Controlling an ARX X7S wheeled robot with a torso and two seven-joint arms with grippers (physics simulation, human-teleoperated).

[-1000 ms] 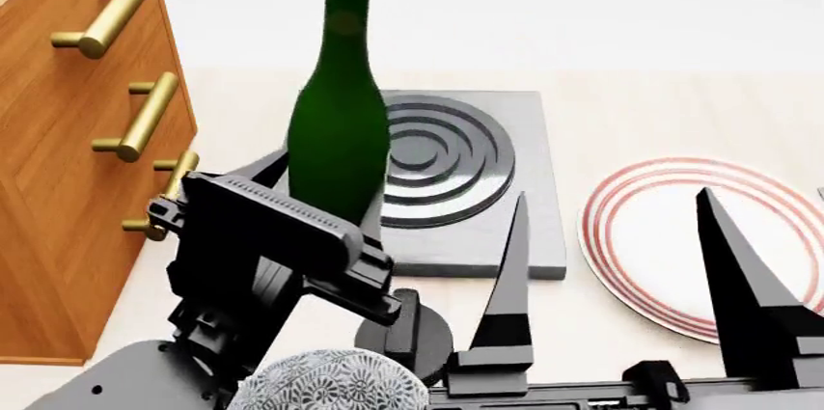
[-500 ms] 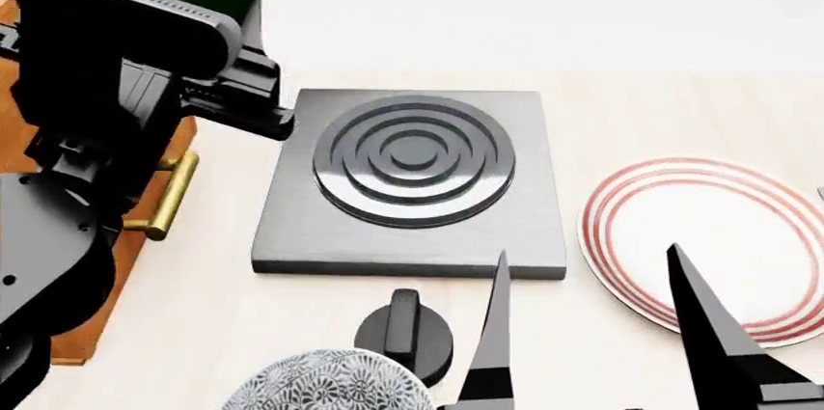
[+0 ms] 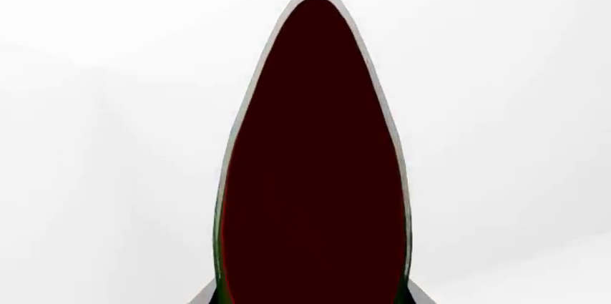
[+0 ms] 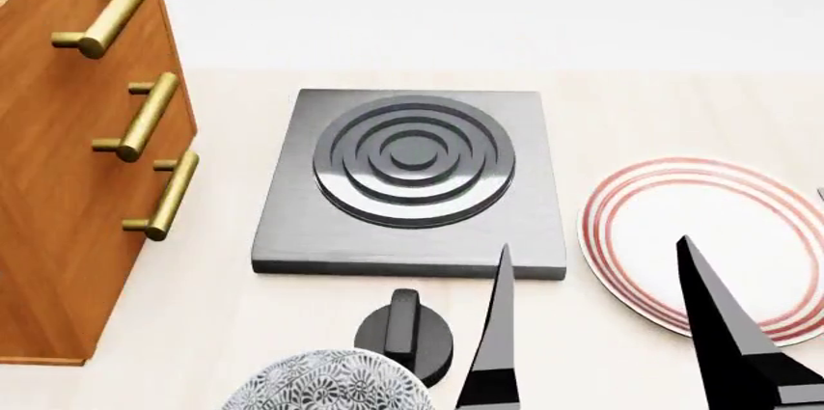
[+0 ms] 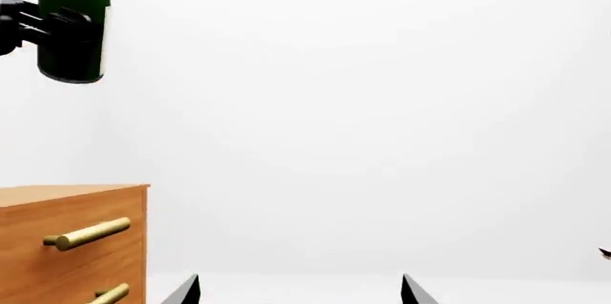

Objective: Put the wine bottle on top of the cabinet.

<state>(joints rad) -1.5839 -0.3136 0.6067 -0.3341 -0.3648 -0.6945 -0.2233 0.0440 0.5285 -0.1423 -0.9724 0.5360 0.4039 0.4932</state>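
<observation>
Orange-brown wood grain marks the cabinet (image 4: 77, 169), which stands at nine o'clock in the head view with its brass bar handles (image 4: 145, 117) facing the worktop (image 4: 232, 323). In the right wrist view the wine bottle (image 5: 73, 21) hangs high above the cabinet's top, well clear of it and about upright, with the left tool (image 5: 33, 23) clamped around its lower body; the left wrist view shows the dark glass in the centre against a plain white background. The step in hand, as I judge it, is bringing the bottle over the cabinet top and setting it down. To do that well, carry it fully over the top rather than near the front edge, keep it upright, lower slowly until the base rests flat, and only then release. Toward the centre of the head view sits the grey hob (image 4: 412, 178), with a black knob (image 4: 403, 333) and a patterned bowl (image 4: 328, 386) at six o'clock. At three o'clock lies the red-ringed plate (image 4: 618, 236), and the right tool (image 4: 599, 333) waits low at five o'clock, its two dark fingers spread apart and gripping nothing.
</observation>
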